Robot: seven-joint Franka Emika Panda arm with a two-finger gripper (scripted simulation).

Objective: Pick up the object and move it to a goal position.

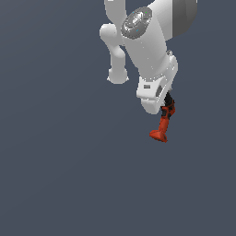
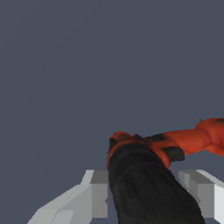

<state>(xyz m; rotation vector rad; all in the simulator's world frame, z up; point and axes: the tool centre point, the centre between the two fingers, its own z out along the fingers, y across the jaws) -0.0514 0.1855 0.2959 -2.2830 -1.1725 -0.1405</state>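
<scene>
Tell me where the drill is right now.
The drill sits right of centre in the exterior view, directly under the white hand; in the wrist view it lies between the fingers of the gripper.

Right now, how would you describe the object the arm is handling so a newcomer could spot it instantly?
Find the big white robot arm at the top of the exterior view and follow it down to its tool. Poking out below is a small red-orange power drill, black chuck between the tool's fingers, flat base pointing away. It is the only coloured thing against the plain grey background.
</scene>
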